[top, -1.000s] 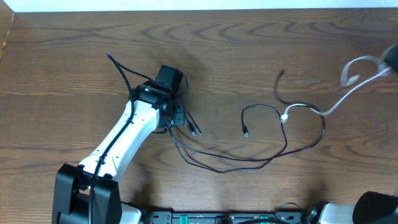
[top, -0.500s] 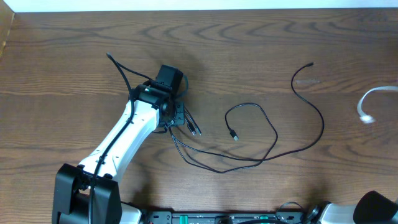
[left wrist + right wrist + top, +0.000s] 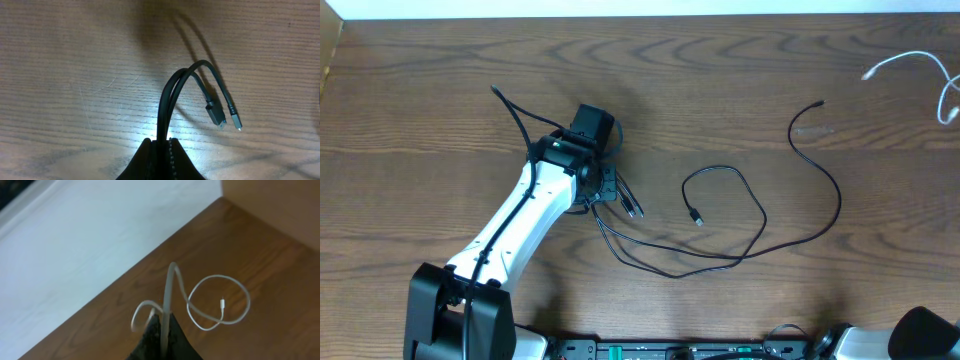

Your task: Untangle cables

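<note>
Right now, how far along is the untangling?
Done: the white cable is clear of the black cables. In hand: right end effector grips the white one, left end effector pinches two black cables near their plugs. Remaining: those black cables overlap on the table.

- The left arm (image 3: 510, 225) runs from its base at the near-left edge diagonally out over the table (image 3: 720, 60), its long white link stretched out and its wrist bent down.
- The left gripper (image 3: 162, 144) sits low, its fingers pressed together (no gap shows between them) on two black cables (image 3: 169, 97).
- Of the right arm (image 3: 923, 333), the overhead view shows only a white and a dark part at the near-right corner.
- The right gripper (image 3: 162, 325) is raised above a table corner, its fingers closed on the white cable (image 3: 170, 287).
</note>
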